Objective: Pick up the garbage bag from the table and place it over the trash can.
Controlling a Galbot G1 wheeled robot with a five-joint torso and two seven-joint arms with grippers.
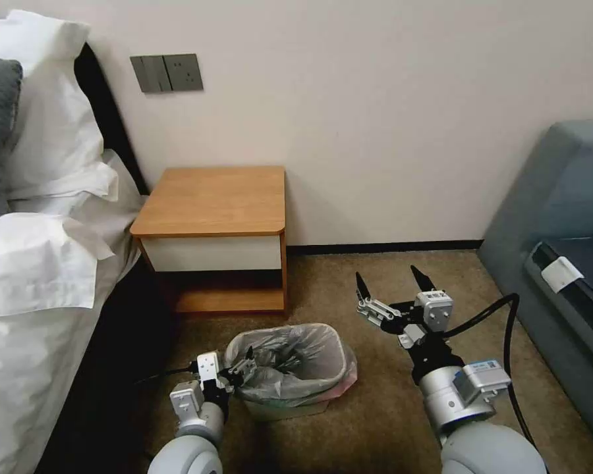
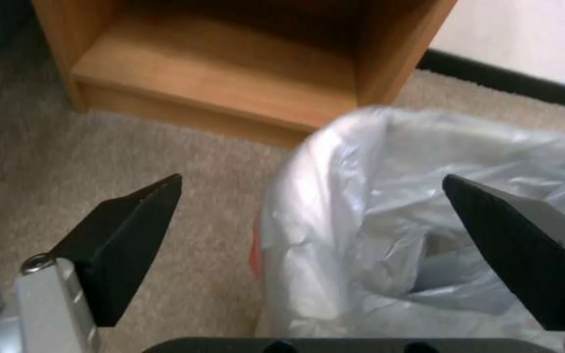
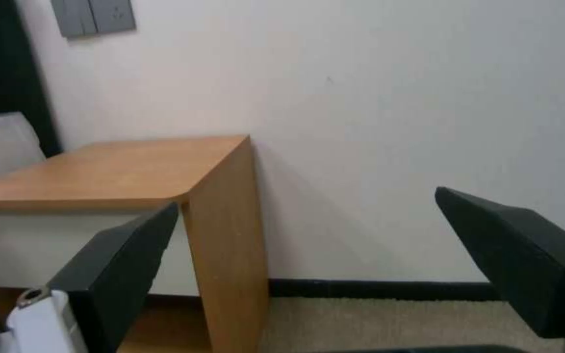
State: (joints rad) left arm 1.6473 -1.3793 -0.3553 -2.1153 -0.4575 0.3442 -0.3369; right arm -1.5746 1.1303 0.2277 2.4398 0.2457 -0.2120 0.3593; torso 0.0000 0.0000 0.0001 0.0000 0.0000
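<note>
The garbage bag [image 1: 290,361] is draped into and over the trash can [image 1: 286,411], which stands on the carpet in front of the table [image 1: 211,201]. A pinkish edge of the bag hangs at the can's right side. My left gripper [image 1: 242,370] is at the can's left rim, open. In the left wrist view the left gripper [image 2: 312,220] straddles the bag-covered rim, with the garbage bag [image 2: 361,206] between its fingers [image 2: 125,240] and untouched by them. My right gripper [image 1: 392,282] hangs open and holds nothing, to the right of the can. The tabletop is bare.
A bed with white linen [image 1: 39,263] runs along the left, close to the left arm. A grey sofa [image 1: 560,250] stands at the right. Open carpet [image 1: 375,421] lies between can and sofa. The right gripper [image 3: 309,235] faces the wall beside the table [image 3: 113,171].
</note>
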